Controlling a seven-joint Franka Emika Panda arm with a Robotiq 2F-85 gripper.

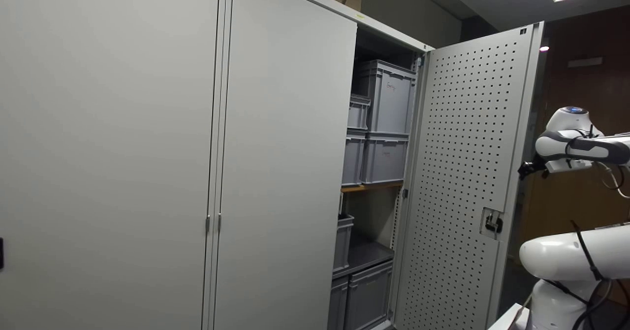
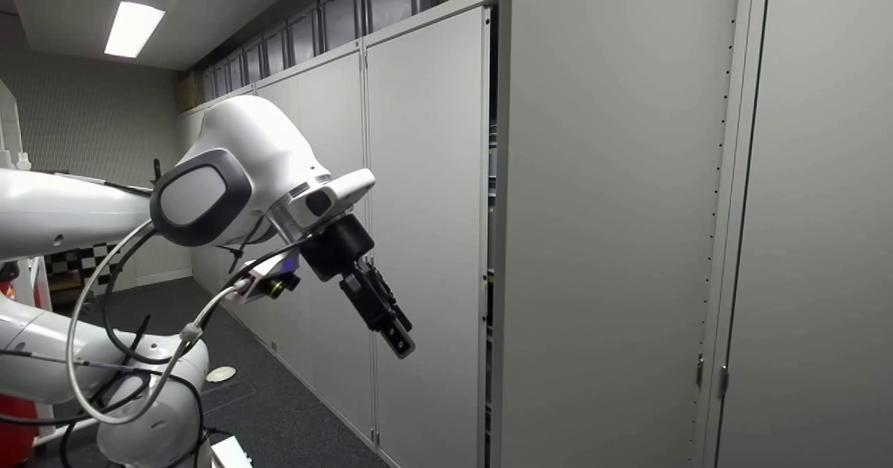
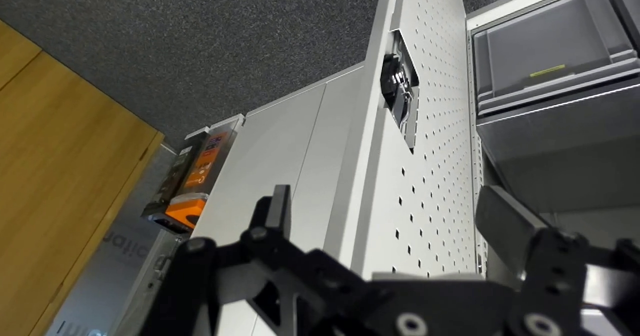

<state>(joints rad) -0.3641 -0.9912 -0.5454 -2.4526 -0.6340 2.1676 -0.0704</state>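
The gripper (image 3: 384,201) is spread wide; best to square it to the perforated cabinet door (image 3: 442,125), clear of the latch (image 3: 398,81).

claw (image 3: 387,203) cropped below, bins (image 1: 352,163) partly hidden

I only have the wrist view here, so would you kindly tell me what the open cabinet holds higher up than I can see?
Observer: In an exterior view, stacked gray boxes stand on a wood-edged shelf.
Operator: Thank you; is the gripper touching the open door?
Observer: No, an exterior view shows a gap between the two.
Operator: And what, if anything, is on top of the cabinets?
Observer: A row of gray bins lines the top in an exterior view.
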